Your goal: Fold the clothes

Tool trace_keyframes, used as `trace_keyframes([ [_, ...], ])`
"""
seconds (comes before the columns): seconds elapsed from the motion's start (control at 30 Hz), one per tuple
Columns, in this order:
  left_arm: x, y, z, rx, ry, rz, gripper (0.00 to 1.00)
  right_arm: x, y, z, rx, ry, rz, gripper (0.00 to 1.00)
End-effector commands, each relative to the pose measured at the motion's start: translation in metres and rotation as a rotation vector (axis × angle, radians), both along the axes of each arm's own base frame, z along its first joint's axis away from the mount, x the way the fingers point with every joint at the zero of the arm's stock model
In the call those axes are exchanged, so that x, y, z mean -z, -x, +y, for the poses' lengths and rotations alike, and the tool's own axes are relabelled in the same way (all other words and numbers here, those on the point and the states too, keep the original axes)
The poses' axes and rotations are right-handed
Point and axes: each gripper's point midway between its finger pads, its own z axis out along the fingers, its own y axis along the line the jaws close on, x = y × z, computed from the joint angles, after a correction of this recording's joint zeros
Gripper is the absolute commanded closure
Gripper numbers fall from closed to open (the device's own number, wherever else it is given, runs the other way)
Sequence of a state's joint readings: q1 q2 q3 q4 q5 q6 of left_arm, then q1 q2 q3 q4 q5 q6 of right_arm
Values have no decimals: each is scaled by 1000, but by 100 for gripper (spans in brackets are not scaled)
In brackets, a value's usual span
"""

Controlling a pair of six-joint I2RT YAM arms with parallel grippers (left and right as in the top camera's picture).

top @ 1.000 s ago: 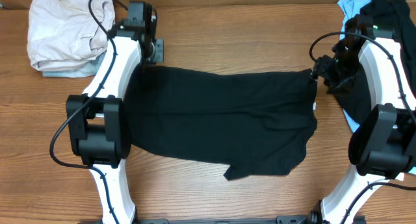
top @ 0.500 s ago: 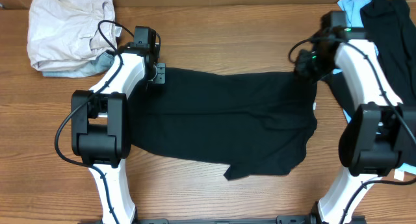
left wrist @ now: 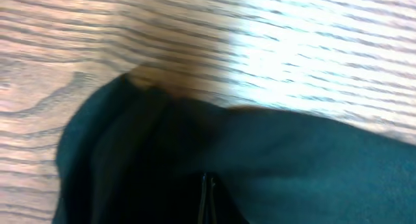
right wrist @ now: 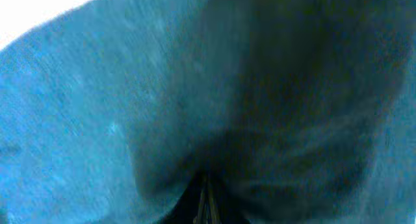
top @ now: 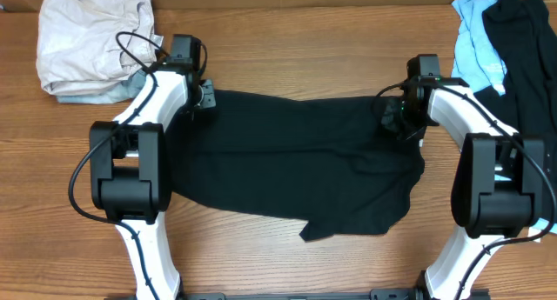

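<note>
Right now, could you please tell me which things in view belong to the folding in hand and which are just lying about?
In hand: large black garment, spread flat; left pincer, shut on its far left corner; right pincer, shut on its far right corner.
Lying about, untouched: beige garment, far left; light blue garment and second black garment, heaped far right.

Garments, 5 in view: 1 large black garment point(top: 296, 161); 1 beige garment point(top: 87, 35) w/ 1 pale blue-grey piece point(top: 96, 96) under it; 1 light blue garment point(top: 477, 48); 1 second black garment point(top: 526, 48) beside that. 2 arms, 2 tools: left tool point(top: 207, 97), right tool point(top: 392, 122). 1 desk point(top: 305, 39).
</note>
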State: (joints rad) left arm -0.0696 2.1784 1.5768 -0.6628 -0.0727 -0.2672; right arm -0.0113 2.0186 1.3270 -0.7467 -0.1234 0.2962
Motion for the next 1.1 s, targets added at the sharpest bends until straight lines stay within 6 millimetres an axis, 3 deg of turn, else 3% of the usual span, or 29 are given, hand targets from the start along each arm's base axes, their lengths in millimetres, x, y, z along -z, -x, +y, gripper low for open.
trace_keyframes([
  [0.0, 6, 1, 7, -63, -7, 2, 96, 20, 5, -8, 35, 37, -11, 96],
  [0.23, 2, -12, 6, -66, 0, -54, 96, 38, -37, -14, 68, 57, -165, 96],
  [0.5, -11, -40, 4, -65, 11, -181, 96, 29, -93, -15, 80, 54, -401, 95],
  [0.6, -19, -55, 5, -68, 9, -249, 96, 22, -103, -13, 77, 43, -448, 90],
  [0.87, -48, -88, 5, -42, -6, -402, 96, -1, -114, -5, 57, -4, -464, 89],
  [0.9, -54, -89, 5, -33, -11, -403, 95, -10, -116, -6, 57, -3, -463, 84],
  [0.93, -66, -90, 5, -14, -22, -397, 94, -31, -119, -5, 56, -4, -475, 51],
  [1.0, -87, -90, 6, 6, -43, -380, 89, -63, -122, -3, 34, -8, -502, 4],
  [1.07, -111, -86, 9, 27, -74, -354, 74, -101, -121, 2, -31, -12, -529, 0],
])
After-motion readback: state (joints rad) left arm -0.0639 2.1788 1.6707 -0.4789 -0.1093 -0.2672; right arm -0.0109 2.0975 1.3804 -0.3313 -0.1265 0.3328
